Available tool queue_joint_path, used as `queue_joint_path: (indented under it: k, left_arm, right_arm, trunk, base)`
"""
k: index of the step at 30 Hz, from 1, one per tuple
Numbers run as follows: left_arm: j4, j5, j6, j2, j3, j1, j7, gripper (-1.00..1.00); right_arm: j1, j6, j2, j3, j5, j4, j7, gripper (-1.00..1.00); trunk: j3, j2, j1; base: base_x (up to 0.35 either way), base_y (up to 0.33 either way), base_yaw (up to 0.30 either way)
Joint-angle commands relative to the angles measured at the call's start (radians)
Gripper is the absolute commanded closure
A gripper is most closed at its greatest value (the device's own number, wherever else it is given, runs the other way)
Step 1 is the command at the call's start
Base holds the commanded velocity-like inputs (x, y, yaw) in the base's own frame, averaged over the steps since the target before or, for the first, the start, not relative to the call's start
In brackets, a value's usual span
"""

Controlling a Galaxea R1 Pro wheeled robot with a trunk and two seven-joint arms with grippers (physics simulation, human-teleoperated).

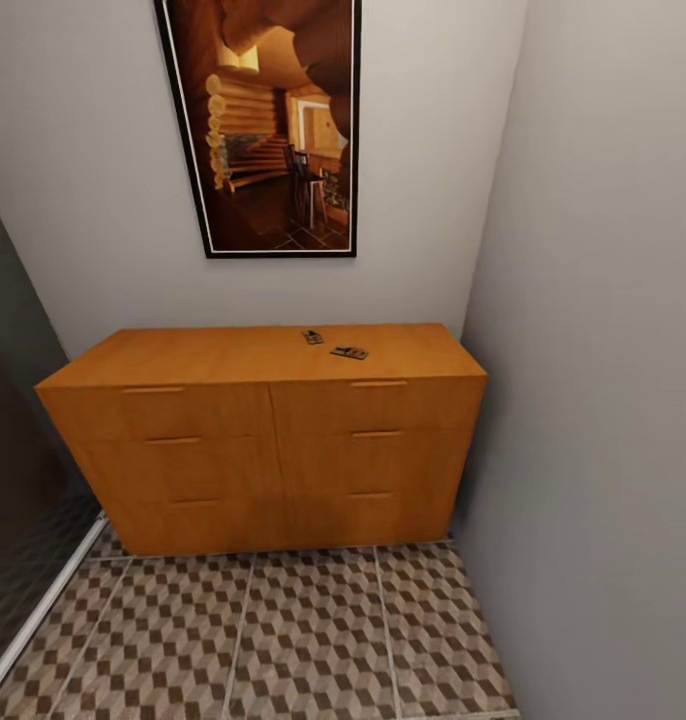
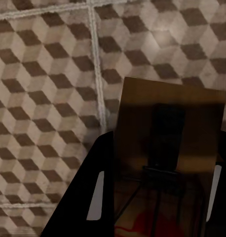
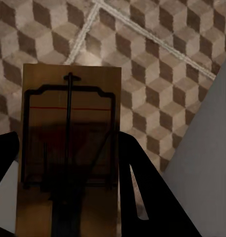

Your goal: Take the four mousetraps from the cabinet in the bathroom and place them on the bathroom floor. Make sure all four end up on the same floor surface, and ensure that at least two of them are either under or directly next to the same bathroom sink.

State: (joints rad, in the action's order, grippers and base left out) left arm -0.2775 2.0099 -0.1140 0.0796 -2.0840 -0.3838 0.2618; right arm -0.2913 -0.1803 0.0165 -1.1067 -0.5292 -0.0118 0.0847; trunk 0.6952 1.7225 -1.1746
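Although two mousetraps (image 1: 313,337) (image 1: 349,352) are seen lying close together on the top of the orange wooden cabinet (image 1: 263,440), toward its middle and right, no writing or label can be read on them or anywhere else. A framed picture (image 1: 268,125) of a log interior is hung on the pale wall above the cabinet, which is set in a narrow alcove with a grey wall (image 1: 603,350) close at its right and a dark panel (image 1: 18,480) at its left. Six flat drawer fronts with slim handles are shown on the cabinet face. The left gripper (image 2: 155,197) is pointed down at the bathroom floor (image 2: 49,98), and a third mousetrap (image 2: 169,148) is pinched between its dark fingers (image 2: 88,187), the wooden plate tilted and standing out past the fingertips. The right gripper (image 3: 68,197) is likewise directed at the floor beside the grey wall, and a fourth mousetrap (image 3: 71,143) is clamped between its fingers (image 3: 142,192), its wire bar and a thin red line plainly shown. The floor in front of the cabinet is covered in large square tiles printed with brown, beige and cream cubes and divided by pale grout lines
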Motion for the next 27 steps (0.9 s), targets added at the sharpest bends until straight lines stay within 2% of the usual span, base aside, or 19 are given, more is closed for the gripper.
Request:
queue_joint_path:
  k: [1, 5, 8, 11, 27]
  left_arm:
    - [-0.005, 0.006, -0.007, 0.001, -0.008, -0.002, 0.008, 1.00]
    - [-0.003, 0.008, -0.007, 0.004, -0.007, -0.001, 0.009, 1.00]
    - [-0.002, 0.009, -0.008, 0.021, -0.007, -0.001, 0.008, 1.00]
    - [-0.002, 0.008, -0.008, 0.028, -0.007, -0.001, 0.008, 1.00]
    - [-0.006, 0.002, -0.004, 0.023, -0.008, -0.001, 0.008, 1.00]
  right_arm:
    - [0.002, -0.004, 0.002, -0.009, -0.009, 0.000, 0.006, 1.00]
    - [0.005, -0.007, 0.005, -0.009, -0.007, 0.002, 0.010, 1.00]
    - [0.007, -0.008, 0.006, -0.008, -0.008, 0.002, 0.011, 1.00]
    - [0.007, -0.007, 0.004, -0.008, -0.008, 0.003, 0.012, 1.00]
    - [0.009, -0.007, 0.005, -0.006, -0.015, 0.003, 0.012, 1.00]
  trunk:
    - [0.001, 0.000, 0.000]
    - [0.001, 0.000, 0.000]
    - [0.001, 0.000, 0.000]
    - [0.001, 0.000, 0.000]
    - [0.001, 0.000, 0.000]
  base:
    - [0.000, 0.000, 0.283]
    - [0.000, 0.000, 0.285]
    - [0.000, 0.000, 0.286]
    - [0.000, 0.000, 0.287]
    - [0.000, 0.000, 0.287]
